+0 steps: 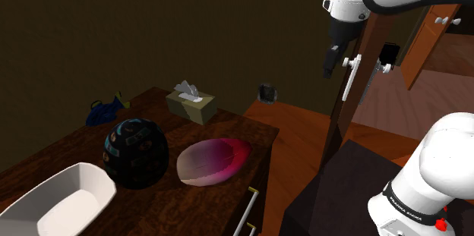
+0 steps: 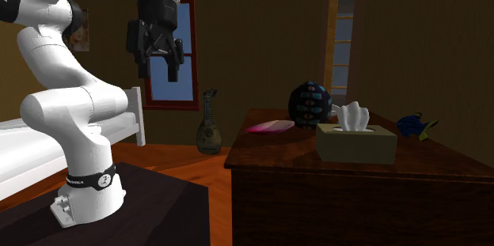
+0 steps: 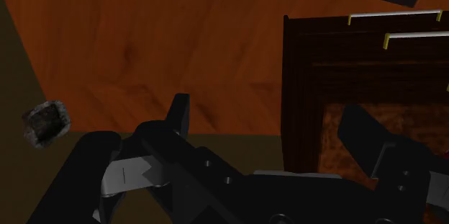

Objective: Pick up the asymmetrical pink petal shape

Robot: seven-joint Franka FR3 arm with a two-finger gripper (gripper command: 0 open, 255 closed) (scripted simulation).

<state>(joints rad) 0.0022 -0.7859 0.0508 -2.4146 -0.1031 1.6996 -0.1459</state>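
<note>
Nearest the wrist camera, the claw [image 3: 266,111] stands wide open with nothing between its fingers, looking down on the orange floor [image 3: 144,42] beside the dark counter [image 1: 171,210]; the pink petal shape [image 1: 213,160] lies low and flat on that counter near the edge towards the arm, just beside a dark patterned ball [image 1: 135,151]; claw and petal are well apart, so the reach looks not yet begun; next the claw must cross above the counter's edge, set its fingers across the petal's narrower width, and descend almost to the wood.
</note>
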